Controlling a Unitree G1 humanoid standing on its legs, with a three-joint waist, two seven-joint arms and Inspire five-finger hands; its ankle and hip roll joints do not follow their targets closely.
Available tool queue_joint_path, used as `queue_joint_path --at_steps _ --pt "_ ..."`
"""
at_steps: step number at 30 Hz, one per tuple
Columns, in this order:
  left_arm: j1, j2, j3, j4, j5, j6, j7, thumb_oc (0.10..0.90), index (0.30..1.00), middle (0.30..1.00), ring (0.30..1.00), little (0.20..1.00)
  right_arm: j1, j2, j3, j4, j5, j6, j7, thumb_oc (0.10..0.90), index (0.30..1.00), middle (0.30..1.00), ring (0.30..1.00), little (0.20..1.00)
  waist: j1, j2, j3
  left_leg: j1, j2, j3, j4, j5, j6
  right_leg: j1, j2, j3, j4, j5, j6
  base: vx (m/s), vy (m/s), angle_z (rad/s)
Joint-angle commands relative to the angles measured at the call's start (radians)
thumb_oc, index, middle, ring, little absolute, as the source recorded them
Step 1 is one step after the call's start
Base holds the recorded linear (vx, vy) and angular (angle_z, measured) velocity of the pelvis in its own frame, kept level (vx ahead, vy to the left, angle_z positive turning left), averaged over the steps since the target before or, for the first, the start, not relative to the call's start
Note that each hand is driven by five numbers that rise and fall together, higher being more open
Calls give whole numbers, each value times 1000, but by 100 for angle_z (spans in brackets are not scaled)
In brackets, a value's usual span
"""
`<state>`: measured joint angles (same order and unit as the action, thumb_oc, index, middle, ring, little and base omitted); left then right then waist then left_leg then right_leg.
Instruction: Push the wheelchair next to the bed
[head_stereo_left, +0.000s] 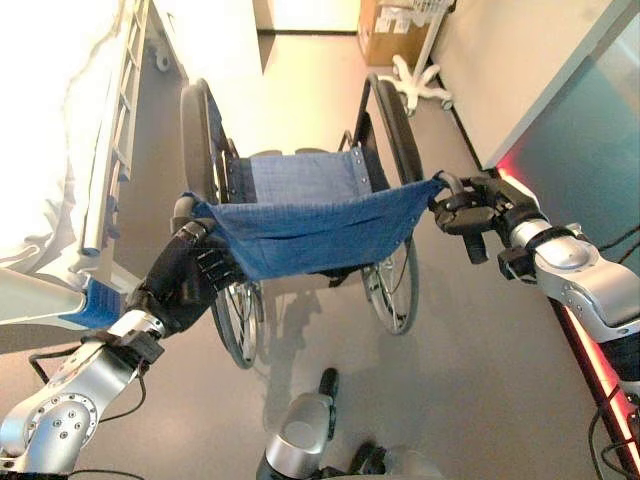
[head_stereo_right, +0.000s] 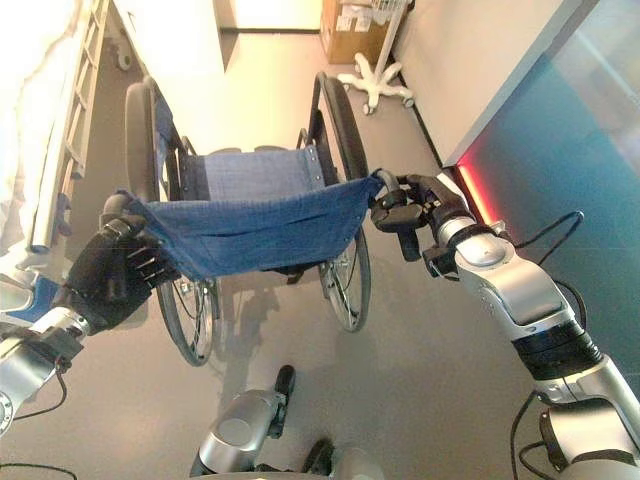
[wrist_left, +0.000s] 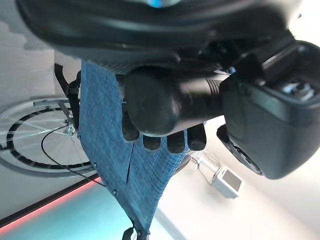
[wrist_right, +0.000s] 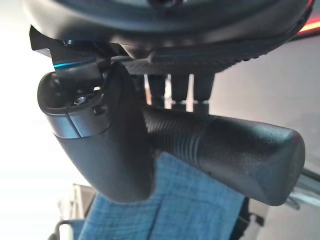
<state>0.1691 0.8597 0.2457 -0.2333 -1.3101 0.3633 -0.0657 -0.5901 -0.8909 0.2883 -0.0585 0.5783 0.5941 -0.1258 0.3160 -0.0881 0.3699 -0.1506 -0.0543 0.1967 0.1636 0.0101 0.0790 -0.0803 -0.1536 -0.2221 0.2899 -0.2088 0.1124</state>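
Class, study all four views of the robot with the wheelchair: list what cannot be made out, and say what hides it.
- Wheelchair footrests: all but the tips hidden by the blue seat in the eye views.
- Left push handle: its far part is covered by the left hand.
- Bed: cut off by the left edge of the eye views.
- Right hand fingertips: hidden behind the right push handle in the right wrist view.

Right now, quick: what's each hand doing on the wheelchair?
Left hand: shut on the left push handle, fingers curled round it.
Right hand: slightly open round the right push handle.
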Motion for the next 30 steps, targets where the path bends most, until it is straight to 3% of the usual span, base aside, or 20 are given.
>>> queue_joint_path --at_steps 1,3,5,8,10,12,15,17,19,21,23,24,28,30 --pt "-195 57 86 -9 -11 -272 -30 400 300 300 300 300 -76 -77 -26 -179 45 -181 110 400 300 300 300 300 -118 -16 -112 48 -20 -219 157 -177 -75 -63 -62 25 -338 381 79 476 -386 10" --pt "-197 56 74 -23 18 -277 -10 400 300 300 300 300 -81 -74 -48 -218 81 -141 99 400 300 300 300 300 -131 -27 -98 102 7 -252 175 -235 -72 -90 -68 46 -314 406 89 665 -408 38" --pt "-191 49 74 -35 32 -268 -7 400 300 300 300 300 -80 -79 -51 -229 95 -130 91 400 300 300 300 300 -138 -36 -99 111 19 -253 202 -263 -69 -83 -53 58 -285 377 94 572 -260 78" --pt "-188 39 53 -36 53 -256 -17 400 300 300 300 300 -100 -108 -35 -221 119 -110 91 400 300 300 300 300 -154 -42 -125 114 35 -270 273 -266 -75 -74 -21 66 -236 343 82 473 -151 79" --pt "-182 38 59 -37 39 -237 -9 400 300 300 300 300 -97 -139 -25 -212 146 -107 108 400 300 300 300 300 -172 -43 -154 142 65 -271 310 -218 -93 -77 16 73 -185 316 51 508 -122 80" --pt "-169 21 68 -43 35 -228 12 400 300 300 300 300 -92 -153 -8 -205 136 -116 141 400 300 300 300 300 -183 -36 -180 144 99 -252 431 -96 -130 -55 46 36 -174 282 -1 472 -159 16" --pt "-150 -1 71 -44 42 -221 20 400 300 300 300 300 -90 -164 24 -205 123 -134 151 400 300 300 300 300 -189 -26 -190 65 69 -225 699 30 -158 -15 68 5 -175 244 -65 375 -157 -2" --pt "-158 -16 67 -35 59 -211 20 400 300 300 300 300 -91 -160 27 -211 134 -137 147 400 300 300 300 300 -186 -26 -177 -27 40 -207 779 31 -146 16 79 -2 -179 233 -84 311 -135 -25" --pt "-167 -19 64 -21 64 -206 16 400 300 300 300 300 -92 -152 33 -221 130 -131 143 400 300 300 300 300 -175 -15 -163 -71 16 -203 714 -2 -126 39 95 -4 -176 226 -79 374 -64 0" --pt "-170 -15 68 -16 62 -203 14 400 300 300 300 300 -98 -141 35 -232 125 -113 144 400 300 300 300 300 -164 -4 -152 -60 13 -193 577 -1 -120 65 112 2 -169 208 -74 363 -9 46" --pt "-169 -2 69 -6 63 -202 -2 400 300 300 300 300 -122 -122 57 -226 126 -95 125 400 300 300 300 300 -146 20 -151 -67 44 -139 328 53 -128 123 155 -3 -171 162 -81 457 12 48" --pt "-171 -9 58 -2 73 -204 -11 400 300 300 300 300 -129 -105 68 -216 121 -89 114 400 300 300 300 300 -137 37 -150 -76 63 -104 204 106 -146 153 177 -13 -173 137 -88 455 27 -14" --pt "-170 -30 12 -3 117 -225 -23 400 300 300 300 300 -75 -66 70 -194 62 -110 128 400 300 300 300 300 -126 82 -153 -128 104 5 -52 239 -180 248 239 -31 -177 72 -106 503 63 -17" --pt "-169 -29 -3 -5 124 -232 -22 400 300 300 300 300 -8 -53 44 -192 19 -147 153 400 300 300 300 300 -118 94 -157 -141 96 55 -180 278 -189 305 262 -19 -165 28 -108 583 93 25"
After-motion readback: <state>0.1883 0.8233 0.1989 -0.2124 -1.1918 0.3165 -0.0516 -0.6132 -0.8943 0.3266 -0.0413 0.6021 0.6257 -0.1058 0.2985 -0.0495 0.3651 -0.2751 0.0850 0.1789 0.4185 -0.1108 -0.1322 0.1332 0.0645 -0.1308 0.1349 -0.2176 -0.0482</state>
